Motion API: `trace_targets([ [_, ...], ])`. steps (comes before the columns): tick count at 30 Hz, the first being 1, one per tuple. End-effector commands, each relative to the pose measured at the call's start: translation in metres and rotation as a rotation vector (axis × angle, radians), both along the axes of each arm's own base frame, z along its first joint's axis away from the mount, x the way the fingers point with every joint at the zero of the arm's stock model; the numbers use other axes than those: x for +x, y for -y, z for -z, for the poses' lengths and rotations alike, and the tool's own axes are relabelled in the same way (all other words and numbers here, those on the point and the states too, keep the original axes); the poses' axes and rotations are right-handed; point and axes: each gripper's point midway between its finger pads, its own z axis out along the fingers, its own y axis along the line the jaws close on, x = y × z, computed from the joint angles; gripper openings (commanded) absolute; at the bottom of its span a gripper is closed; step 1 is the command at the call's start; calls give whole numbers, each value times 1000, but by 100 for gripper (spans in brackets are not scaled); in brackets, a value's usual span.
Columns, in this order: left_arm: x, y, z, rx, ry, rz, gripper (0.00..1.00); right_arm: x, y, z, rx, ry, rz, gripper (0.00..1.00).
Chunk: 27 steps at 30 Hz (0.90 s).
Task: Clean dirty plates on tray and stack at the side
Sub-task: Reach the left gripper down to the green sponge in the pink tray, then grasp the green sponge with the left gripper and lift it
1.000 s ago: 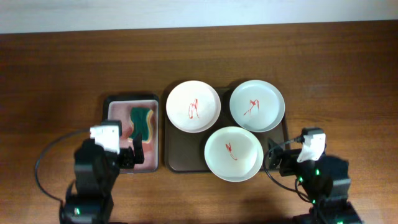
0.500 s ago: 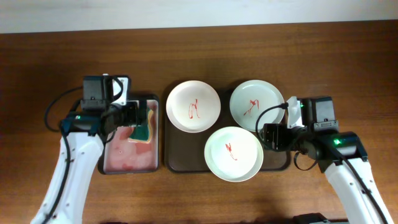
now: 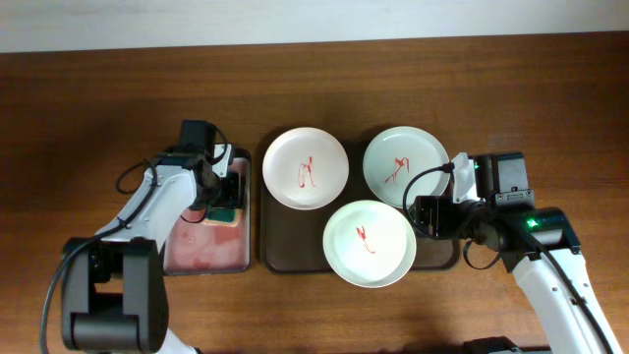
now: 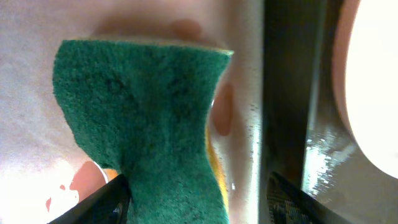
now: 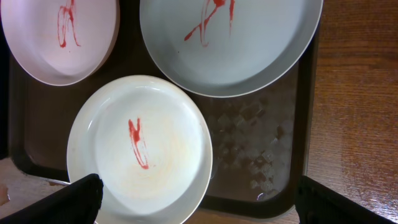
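The left pincer stands apart astride a green scouring sponge; the right pincer, spread wide, hangs over 3 red-streaked round white plates.

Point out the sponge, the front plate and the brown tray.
sponge [image 4: 137, 124], left wrist view, green scouring face.
front plate [image 3: 379, 246], overhead view, centre, beside the red squiggle.
brown tray [image 5: 256, 157], right wrist view, bare patterned floor.

Three white plates, each marked with red squiggles, lie flat on the dark brown tray, the front one overhanging its near rim.
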Motion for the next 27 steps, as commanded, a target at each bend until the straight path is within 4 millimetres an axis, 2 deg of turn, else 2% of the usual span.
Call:
trace_targets([
  [1,-2,-5,14,41,-37,-6,67,5,-1,-8,13,21,6,99],
  [6,-5,-6,14,41,-51,-35,61,5,-1,-8,13,21,6,99],
  [8,-4,-6,16,41,-43,-36,55,5,-1,-8,13,21,6,99],
  [12,-6,-6,20,41,-41,-36,20,5,-1,-8,13,21,6,99],
  [13,-6,-6,20,40,-42,-36,8,4,-1,-8,13,20,6,99],
  [14,-6,-6,21,41,-44,-36,1,4,-1,-8,13,19,6,99],
  [18,-18,-8,19,46,-93,-34,0,0,0,-6,11,1,6,99],
  [20,-16,-8,-2,46,-91,-36,0,-1,0,-5,10,-5,6,99],
  [22,-1,-6,-43,36,-4,-38,0,-1,0,-5,10,-5,6,99],
  [24,7,-6,-70,19,83,-65,0,-1,0,-5,10,-5,6,99],
  [25,7,-6,-76,19,101,-66,0,-1,0,-5,10,-5,6,99],
  [27,3,-7,-71,25,83,-66,0,-1,0,-5,10,-5,6,99],
])
